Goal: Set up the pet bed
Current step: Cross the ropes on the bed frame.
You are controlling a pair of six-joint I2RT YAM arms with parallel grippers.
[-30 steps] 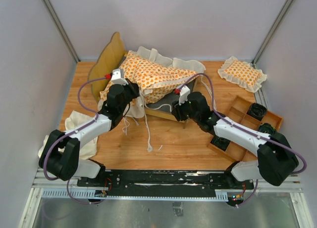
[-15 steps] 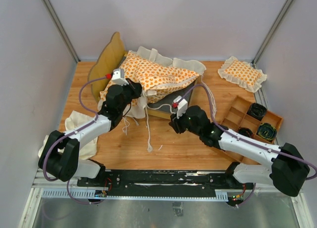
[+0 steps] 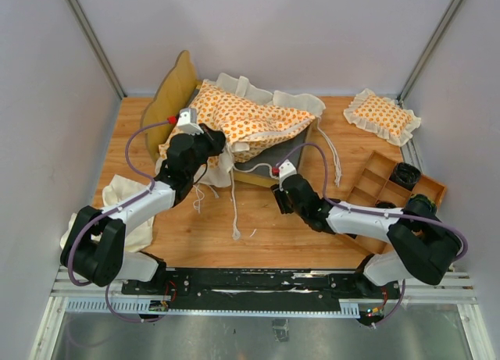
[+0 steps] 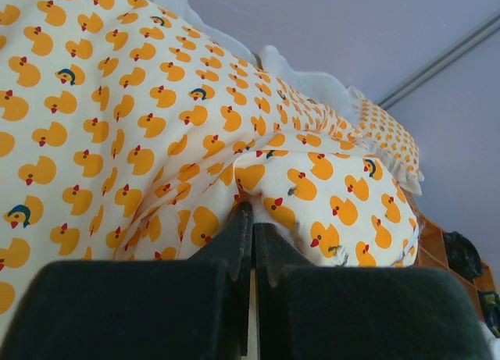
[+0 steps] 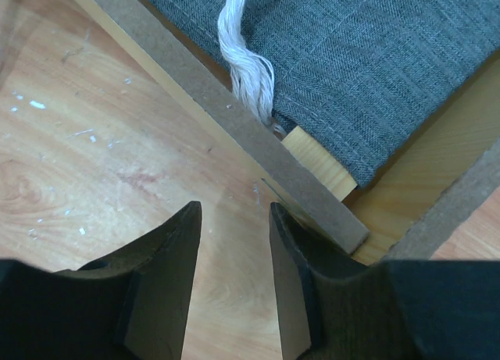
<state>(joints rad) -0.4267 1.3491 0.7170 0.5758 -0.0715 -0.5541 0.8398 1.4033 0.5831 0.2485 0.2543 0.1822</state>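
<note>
The pet bed's light-wood frame, with its scalloped headboard (image 3: 176,90) and grey fabric base (image 3: 269,158), stands at the back left. The large duck-patterned cushion (image 3: 242,122) lies bunched over it, with its tie strings (image 3: 233,208) trailing onto the table. My left gripper (image 3: 212,145) is shut on a fold of the cushion (image 4: 156,102), its fingertips (image 4: 244,219) pinching the fabric. My right gripper (image 3: 280,190) is open and empty, low over the table just in front of the frame's front rail (image 5: 226,118). A white tie string (image 5: 248,71) lies on the grey base (image 5: 359,55).
The small square duck-patterned pillow (image 3: 383,116) lies at the back right and also shows in the left wrist view (image 4: 387,137). A wooden compartment tray (image 3: 367,184) holding dark items sits at the right. A plain cream cloth (image 3: 125,204) lies at the left.
My right arm has drawn back from the bed's front right corner, toward the near side, and now sits low in front of the rail. The left gripper still holds the cushion.
</note>
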